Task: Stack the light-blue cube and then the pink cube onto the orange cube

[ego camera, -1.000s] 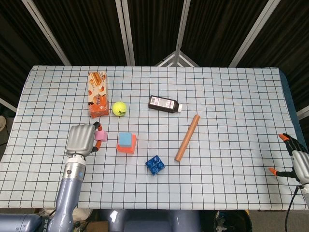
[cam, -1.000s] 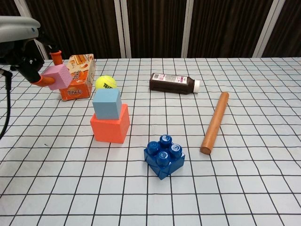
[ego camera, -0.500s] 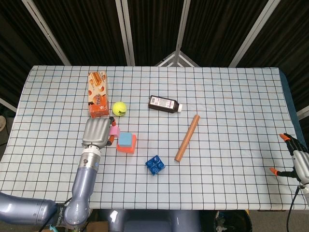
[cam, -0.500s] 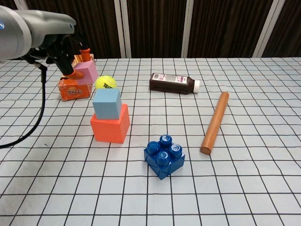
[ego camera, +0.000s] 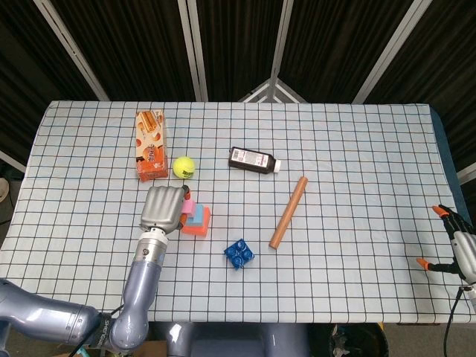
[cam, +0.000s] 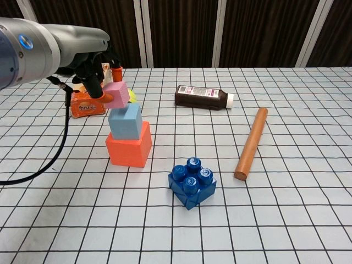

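1. Grid-patterned table; dark curtained backdrop.
2. Left hand pinching pink cube just above light-blue cube, itself on orange cube.
3. Right hand spread at table's right edge.

Pink cube; light-blue cube; orange cube; seemingly white, black-gridded tablecloth.

The head view looks steeply down from high above the near edge of the table, taking in the whole checkered top, with dark curtains at twelve o'clock. The chest view sits low and close at the near edge, facing obliquely down across the table toward those curtains. Both views share the middle: the orange cube, blue brick, wooden rod and dark bottle.
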